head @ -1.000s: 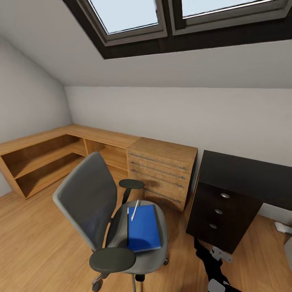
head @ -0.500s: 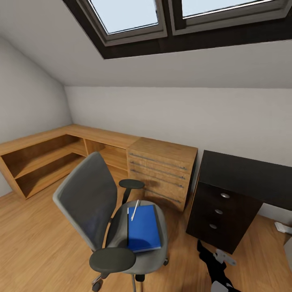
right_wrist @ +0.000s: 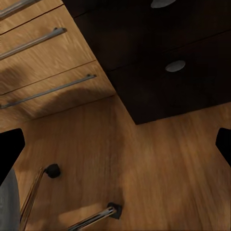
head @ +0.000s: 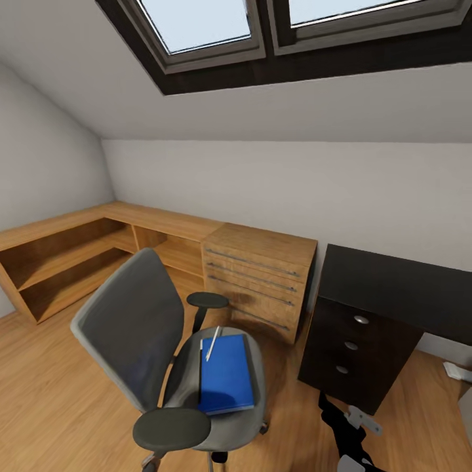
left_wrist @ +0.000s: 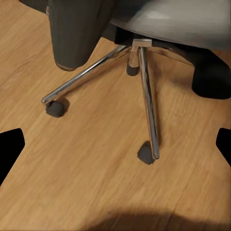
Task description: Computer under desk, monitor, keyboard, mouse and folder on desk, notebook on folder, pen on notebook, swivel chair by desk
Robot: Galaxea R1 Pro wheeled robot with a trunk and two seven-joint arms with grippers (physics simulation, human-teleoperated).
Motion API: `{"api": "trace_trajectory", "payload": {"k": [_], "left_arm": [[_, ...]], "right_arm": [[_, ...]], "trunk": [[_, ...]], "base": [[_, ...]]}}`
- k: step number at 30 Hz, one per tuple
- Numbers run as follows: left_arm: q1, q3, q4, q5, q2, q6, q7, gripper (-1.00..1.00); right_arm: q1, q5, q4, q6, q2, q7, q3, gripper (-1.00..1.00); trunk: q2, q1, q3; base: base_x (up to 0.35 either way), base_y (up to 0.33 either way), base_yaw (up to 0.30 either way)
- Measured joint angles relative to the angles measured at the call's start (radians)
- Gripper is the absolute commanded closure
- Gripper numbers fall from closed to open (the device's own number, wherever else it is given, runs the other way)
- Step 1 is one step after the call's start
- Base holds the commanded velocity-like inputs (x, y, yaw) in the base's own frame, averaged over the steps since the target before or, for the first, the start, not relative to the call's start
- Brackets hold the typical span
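The grey swivel chair [head: 134,328] stands on the floor left of the desk [head: 393,282], whose black drawers [head: 354,354] carry round silver knobs. On its seat lies the blue folder [head: 228,377] with a slim pale pen [head: 212,342] across its far corner. I cannot tell a notebook apart from the folder. Computer, monitor, keyboard and mouse are out of view. My right arm [head: 344,432] hangs low in front of the drawers. The left gripper [left_wrist: 115,149] is open above the chair's chrome base [left_wrist: 144,96]. The right gripper [right_wrist: 115,149] is open over the floor near the drawers [right_wrist: 175,66].
A light wooden chest with long bar handles [head: 262,278] stands between chair and desk. A low wooden shelf unit [head: 65,255] runs along the left wall. Skylights [head: 196,26] sit in the sloped ceiling. Wooden floor [head: 39,393] spreads left of the chair.
The whole view has shifted slightly, so the chair now sits lower and a little more to the left. My right arm has drifted a little lower and to the right. Nothing in the room has moved.
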Motion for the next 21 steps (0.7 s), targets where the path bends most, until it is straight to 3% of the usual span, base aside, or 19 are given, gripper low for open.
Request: {"api": "trace_trajectory", "payload": {"k": [21], "left_arm": [[0.0, 0.002, 0.0, 0.004, 0.002, -0.002, 0.002, -1.0]], "right_arm": [[0.0, 0.001, -0.001, 0.0, 0.005, 0.0, 0.0, -1.0]], "trunk": [[0.0, 0.0, -0.001]], "base": [[-0.001, -0.002, 0.0]]}}
